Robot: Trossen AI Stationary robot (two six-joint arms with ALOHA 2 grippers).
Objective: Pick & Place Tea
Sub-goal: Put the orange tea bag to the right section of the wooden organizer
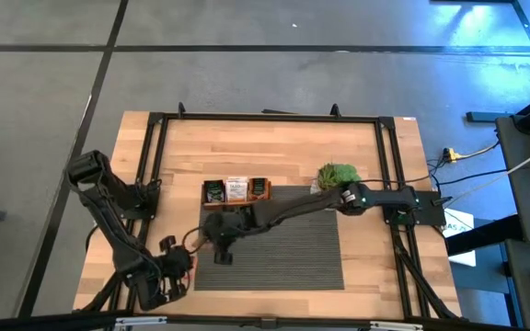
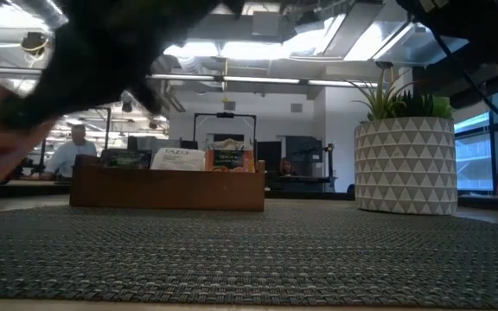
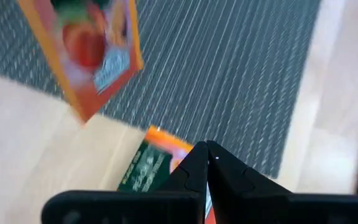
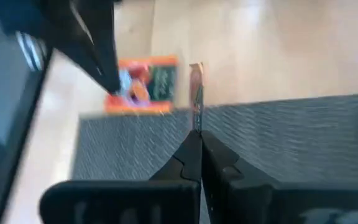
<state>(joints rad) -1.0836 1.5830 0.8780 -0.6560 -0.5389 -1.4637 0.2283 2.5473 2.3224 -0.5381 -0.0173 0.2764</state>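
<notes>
Presently in hand: the pick is made, and the carry to the tray looks like the step under way.
Right gripper [image 4: 199, 134]: clenched on an orange sachet [image 4: 196, 93], pinched by its upper edge and seen edge-on in its wrist view. It hangs over the left edge of the mat [image 1: 293, 253].
Left gripper [image 3: 207, 152]: clamped on an orange-and-green sachet [image 3: 145, 171], low over the bare wood of the table [image 1: 274, 147] near its front left corner, just off the mat's edge.
Gap between the claws: small. The two sachets sit near each other but apart.
Tray [image 1: 236, 204]: wooden, at the mat's far left corner. Its three compartments already hold upright sachets [image 2: 178, 158]: dark, white and orange-brown.
Plant [image 1: 337, 173]: by the mat's far edge, under the right arm's reach.
Next move, as I judge it: lift the right gripper's sachet clear of the left one, swing it toward the tray, and line it up over the compartment of matching colour before letting go.
Care needed: keep the sachet upright and come down straight, so it slips between those already standing.
</notes>
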